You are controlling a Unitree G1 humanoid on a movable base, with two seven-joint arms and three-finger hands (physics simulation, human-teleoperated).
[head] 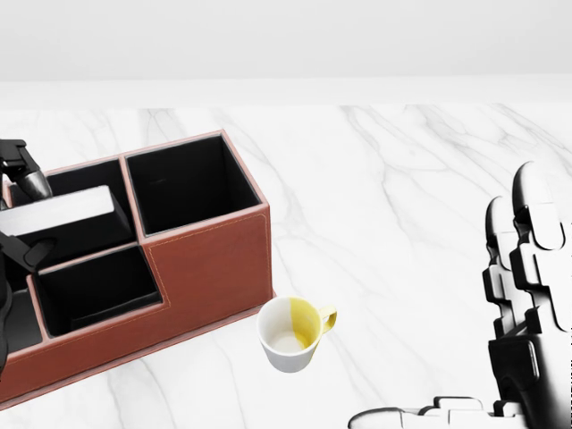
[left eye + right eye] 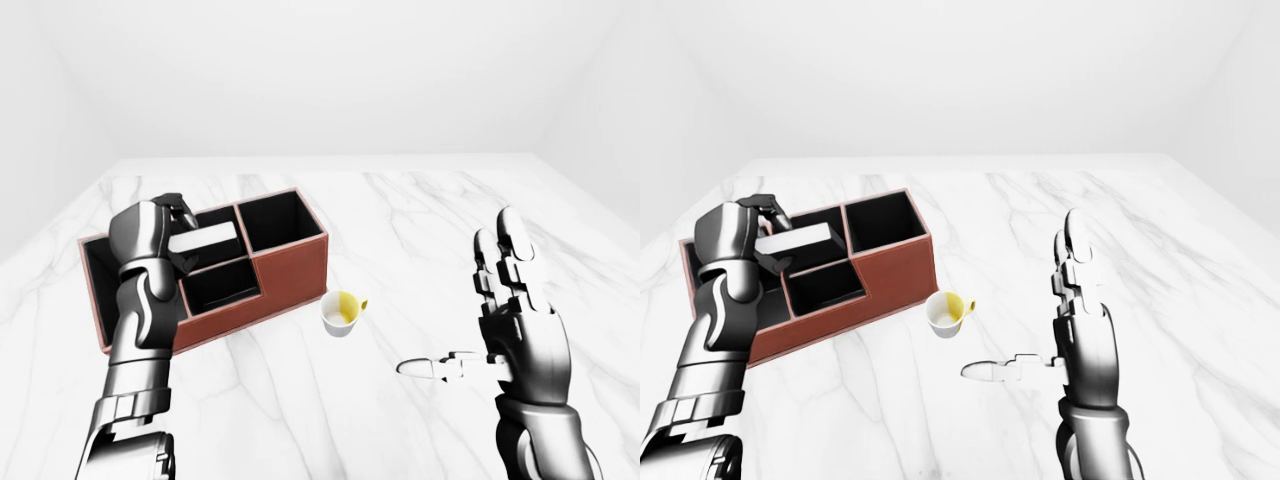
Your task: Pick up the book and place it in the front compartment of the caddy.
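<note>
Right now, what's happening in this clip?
The left hand is shut on the book and holds it upright over the red-brown caddy, above a compartment at the upper left in the head view. The right hand is open and raised, holding nothing. A white and yellow mug stands on the marble table beside the caddy.

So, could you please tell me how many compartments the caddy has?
4 show in the caddy: a tall square one at its right end, one under the book held by the left robot hand, a lower one toward the view's bottom, and one partly hidden at left.
</note>
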